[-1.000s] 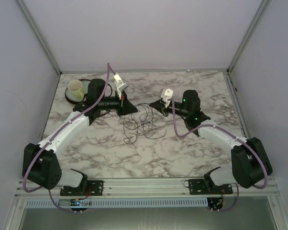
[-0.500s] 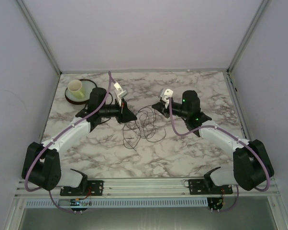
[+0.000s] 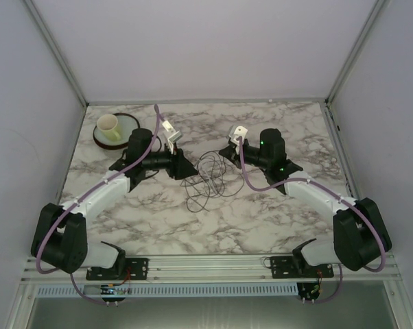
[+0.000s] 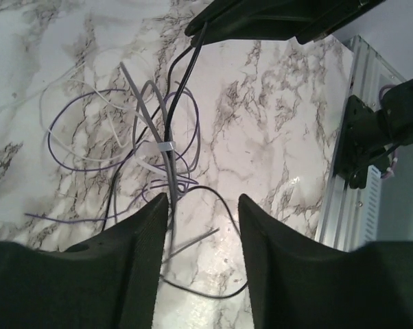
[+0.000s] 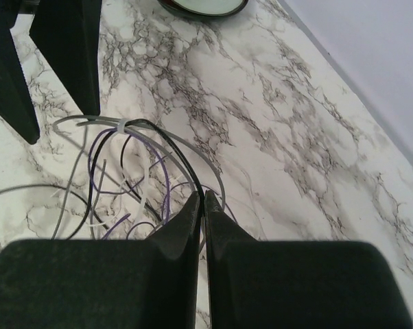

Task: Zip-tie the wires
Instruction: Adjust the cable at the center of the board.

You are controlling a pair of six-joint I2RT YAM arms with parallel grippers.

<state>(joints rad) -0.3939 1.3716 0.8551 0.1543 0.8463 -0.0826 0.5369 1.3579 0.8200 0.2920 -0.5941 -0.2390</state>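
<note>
Your right gripper (image 5: 199, 200) is closed narrow, its two fingertips nearly touching. A black strand of the wires (image 4: 167, 163) goes in between them. In the left wrist view this strand rises from the table (image 3: 261, 212) up to that gripper.

Your left gripper (image 4: 201, 202) is partly open and well above the table, and the loops lie just ahead of its fingers (image 4: 134, 240). A grey strand runs close beside one finger, but you cannot tell if it touches.

The wires lie in loose loops in the middle of the table, between the two grippers. They are black, grey, purple and white strands. A white zip tie (image 4: 164, 147) is around several of them at the place where they come together.

At the far left corner of the table there is a round plate (image 3: 127, 127) with a dark rim. A pale yellow cup (image 3: 108, 125) stands upright on it, toward the left side of the plate. What the cup holds you cannot see. The plate is well apart from the wires.
</note>
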